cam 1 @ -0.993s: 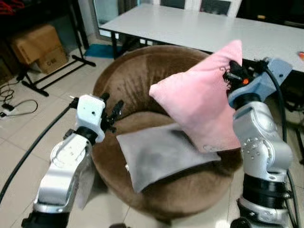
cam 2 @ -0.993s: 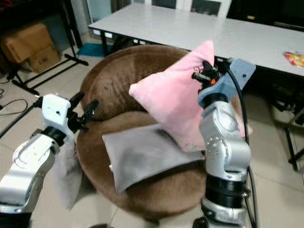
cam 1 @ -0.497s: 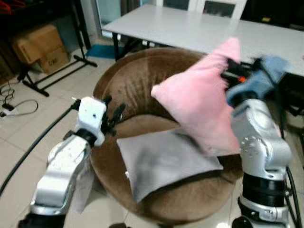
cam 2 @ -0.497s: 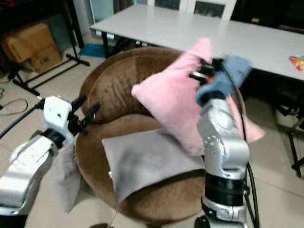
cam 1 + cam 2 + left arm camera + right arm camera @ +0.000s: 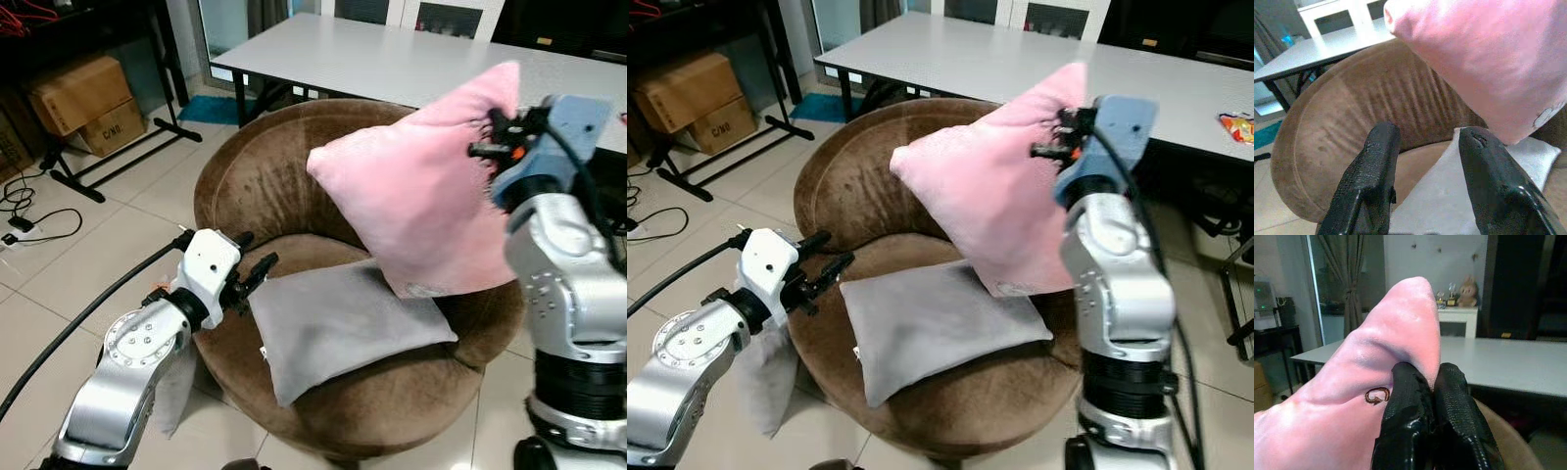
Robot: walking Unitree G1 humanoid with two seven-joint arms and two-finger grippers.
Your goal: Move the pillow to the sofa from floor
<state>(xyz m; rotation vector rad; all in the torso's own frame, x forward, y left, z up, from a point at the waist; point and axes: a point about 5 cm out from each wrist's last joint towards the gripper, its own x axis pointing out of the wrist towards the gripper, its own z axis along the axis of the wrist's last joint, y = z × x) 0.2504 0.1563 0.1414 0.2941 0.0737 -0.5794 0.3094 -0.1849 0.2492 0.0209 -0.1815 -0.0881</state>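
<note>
Lifted clear of the floor, the pink pillow (image 5: pixel 431 196) hangs over the sofa (image 5: pixel 245 186) back edge, right gripper (image 5: pixel 1425 382) pinching its corner (left gripper (image 5: pixel 1425 161) agape, idle); release remains.

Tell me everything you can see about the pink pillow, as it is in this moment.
The pink pillow is square, soft and plush-looking, with a small dark embroidered mark near one corner. It hangs tilted on its point above the round brown sofa, held up by its top corner, which the right claw pinches shut. Its lowest corner, carrying a small white label, seems to reach down to the grey cushion on the seat; whether they touch is unclear. The left claw is open, beside the cushion, apart from the pillow.
</note>
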